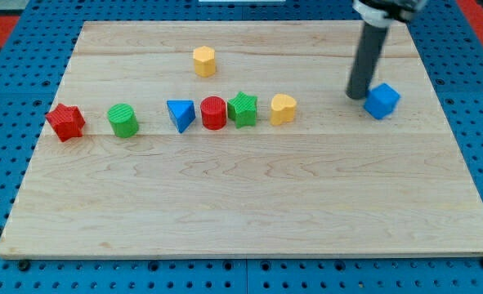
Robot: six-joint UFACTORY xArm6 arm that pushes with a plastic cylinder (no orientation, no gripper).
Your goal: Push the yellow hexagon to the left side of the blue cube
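Note:
The yellow hexagon [204,60] sits near the view's top, left of centre. The blue cube [382,100] sits at the view's right. My tip [357,96] rests on the board just left of the blue cube, almost touching it, and far to the right of the yellow hexagon. The dark rod rises from the tip toward the view's top right.
A row across the middle holds a red star [65,122], a green cylinder [123,120], a blue triangle [181,114], a red cylinder [213,113], a green star [243,109] and a yellow heart [283,108]. The wooden board [241,204] lies on a blue pegboard.

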